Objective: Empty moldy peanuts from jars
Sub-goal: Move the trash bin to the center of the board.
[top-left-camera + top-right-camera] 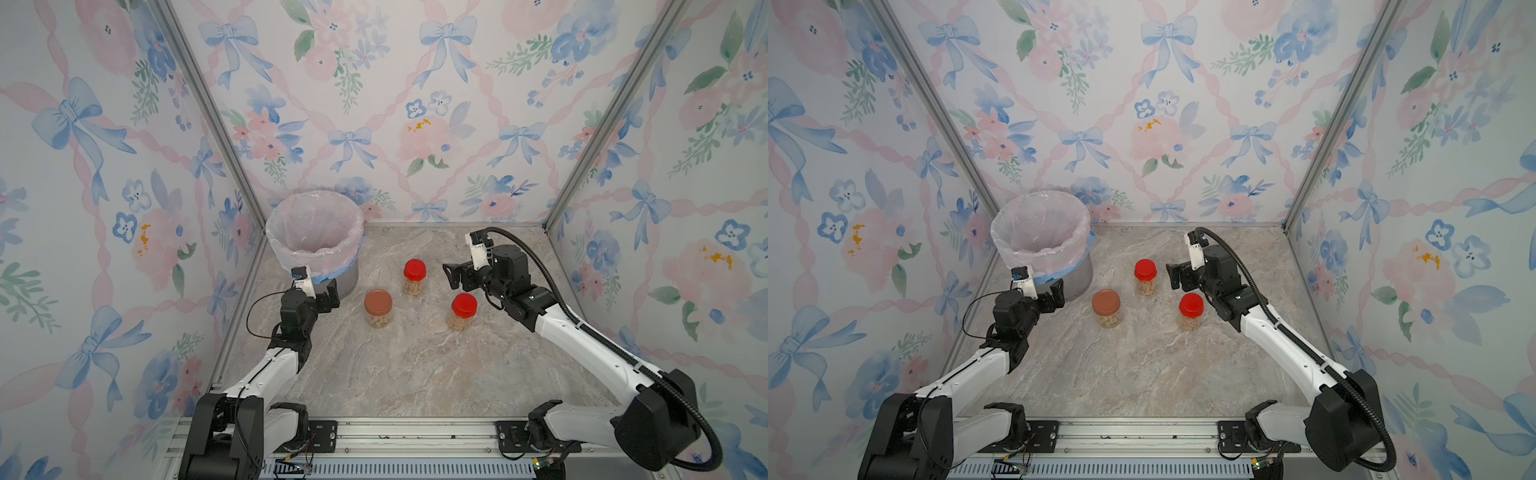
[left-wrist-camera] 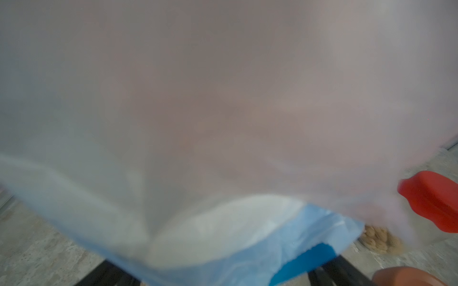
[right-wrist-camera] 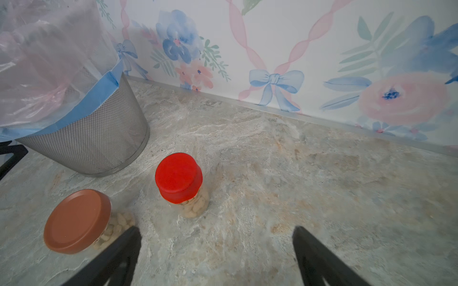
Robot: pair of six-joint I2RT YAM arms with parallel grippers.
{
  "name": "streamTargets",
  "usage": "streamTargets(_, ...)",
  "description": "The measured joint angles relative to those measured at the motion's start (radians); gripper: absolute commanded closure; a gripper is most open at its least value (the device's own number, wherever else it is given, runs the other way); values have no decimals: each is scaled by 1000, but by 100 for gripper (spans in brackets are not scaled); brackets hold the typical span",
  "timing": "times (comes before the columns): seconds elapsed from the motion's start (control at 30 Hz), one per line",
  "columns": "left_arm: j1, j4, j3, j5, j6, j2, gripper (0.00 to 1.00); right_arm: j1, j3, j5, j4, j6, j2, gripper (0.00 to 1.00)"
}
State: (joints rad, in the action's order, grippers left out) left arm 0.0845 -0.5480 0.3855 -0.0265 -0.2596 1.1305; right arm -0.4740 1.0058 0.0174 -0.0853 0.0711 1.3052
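Note:
Three clear jars of pale peanuts (image 3: 195, 208) stand upright with lids on. In both top views the brown-lidded jar (image 1: 378, 309) (image 1: 1108, 309) is nearest my left gripper (image 1: 332, 297) (image 1: 1057, 297), which is open and empty beside the bin. One red-lidded jar (image 1: 414, 277) (image 1: 1145, 277) stands farther back, another (image 1: 462, 311) (image 1: 1190, 311) to the right. My right gripper (image 1: 451, 274) (image 1: 1173, 276) hovers open between the two red-lidded jars, touching neither. The right wrist view shows its gripper (image 3: 215, 235) open over bare table, short of the red-lidded jar (image 3: 181, 183) and brown-lidded jar (image 3: 76, 220).
A grey mesh bin (image 1: 340, 282) (image 1: 1079, 278) (image 3: 99, 138) with a pinkish liner stands at the back left, just behind my left gripper. The liner (image 2: 198, 111) fills most of the left wrist view. Flowered walls close the table on three sides.

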Motion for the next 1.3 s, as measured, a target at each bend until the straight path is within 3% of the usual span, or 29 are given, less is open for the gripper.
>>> streamTargets(0.77,9,68,28,23,-34,-42,2,-118,96,124,-145,7,24,3)
streamTargets(1.3,41,137,31,30,-38,-82,2,-221,140,135,-204,20,72,3)
